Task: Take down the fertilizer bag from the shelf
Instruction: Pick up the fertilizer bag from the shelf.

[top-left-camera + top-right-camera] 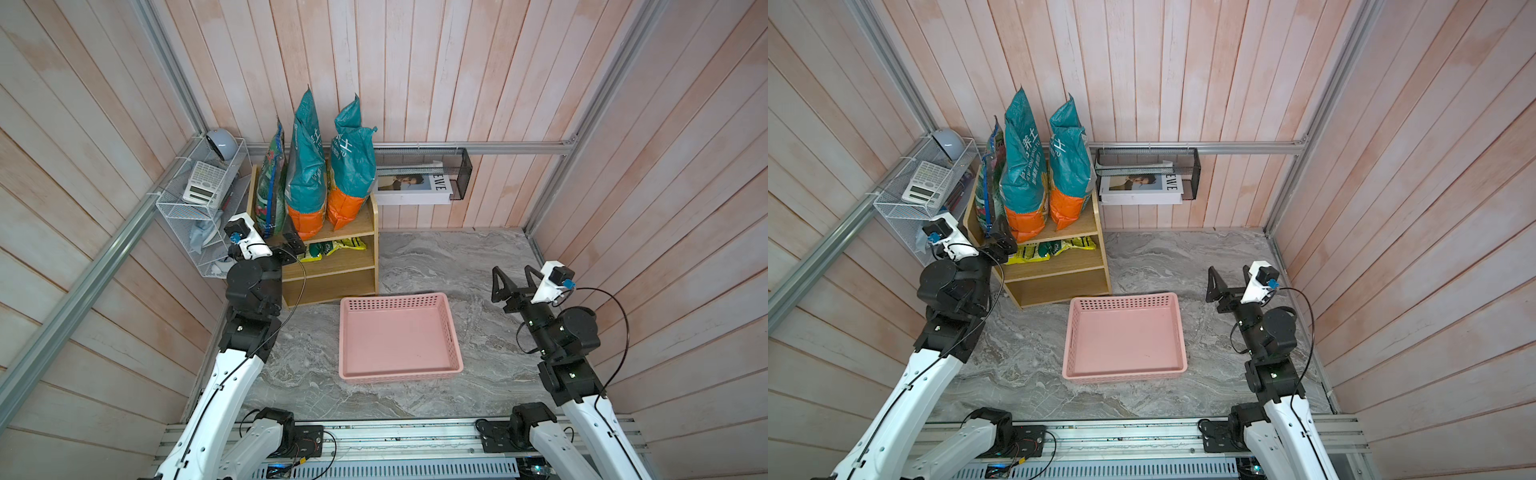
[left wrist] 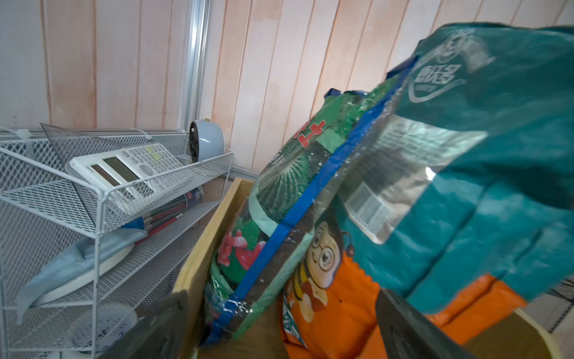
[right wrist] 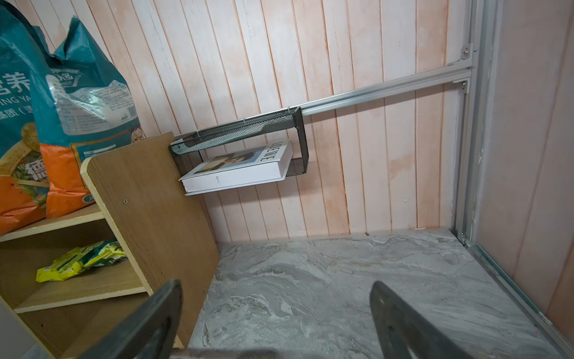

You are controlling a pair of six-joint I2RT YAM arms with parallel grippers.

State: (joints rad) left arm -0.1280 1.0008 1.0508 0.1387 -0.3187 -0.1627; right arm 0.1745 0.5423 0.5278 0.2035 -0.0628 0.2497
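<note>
While your left end effector (image 1: 293, 243) stands open at the foot of the green fertilizer bag (image 1: 268, 195), upright on the top tier of the shelf (image 1: 328, 270) beside a teal bag (image 1: 305, 166), expect soft, slippery, bottom-heavy film; pinch its blue seam low. Meanwhile your right end effector (image 1: 512, 274) hangs open, empty.

Book (image 3: 236, 178) in the black mesh basket (image 3: 299, 136): cover edge reads "LOEWE"; both top views show only "EWE". Middle teal bag (image 1: 1021, 178) on the shelf (image 1: 1059, 266): white characters "养土"; the right wrist view adds "ING YA" and "基质". Calculator (image 1: 203, 183) key legends and bag fine print: illegible.
</note>
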